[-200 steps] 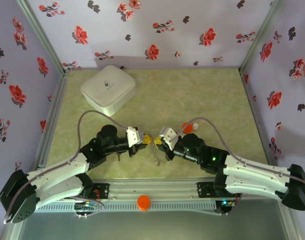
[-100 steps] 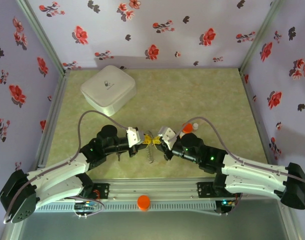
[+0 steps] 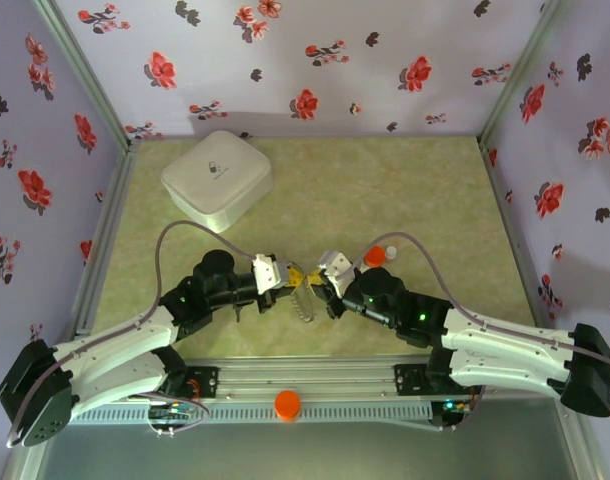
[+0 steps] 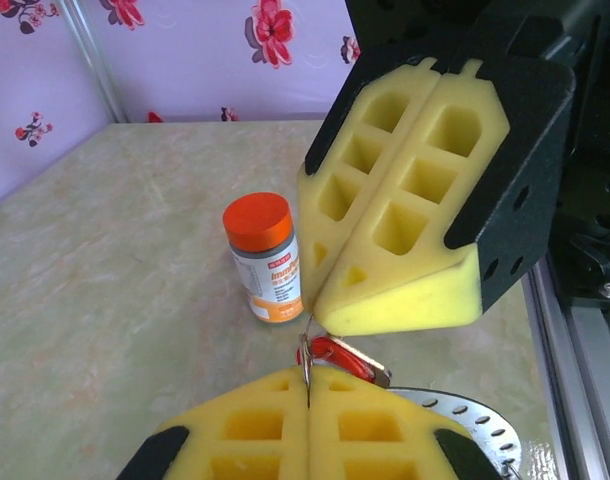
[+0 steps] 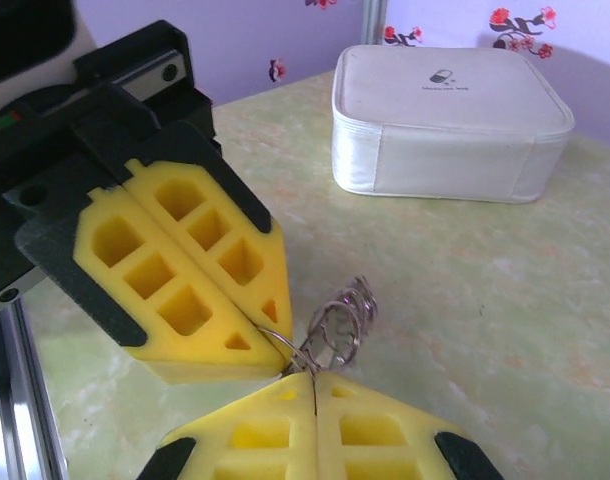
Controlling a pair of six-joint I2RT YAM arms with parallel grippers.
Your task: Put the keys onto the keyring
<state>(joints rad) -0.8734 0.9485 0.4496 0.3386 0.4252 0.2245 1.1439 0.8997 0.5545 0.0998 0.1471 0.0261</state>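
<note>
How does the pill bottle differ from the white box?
The pill bottle is a narrow upright cylinder with an orange cap; the white box is low, wide and square. The bottle stands mid-table; the box sits back left. Both rest on the table.

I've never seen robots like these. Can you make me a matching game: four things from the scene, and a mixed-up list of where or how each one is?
1. white box
2. pill bottle
3. red key tag
4. keyring

A. pinched by the left gripper and the right gripper, both shut
B. upright, orange cap
C. far left of the table
D. close by the gripper tips

Pairs: 1-C, 2-B, 3-D, 4-A
</note>
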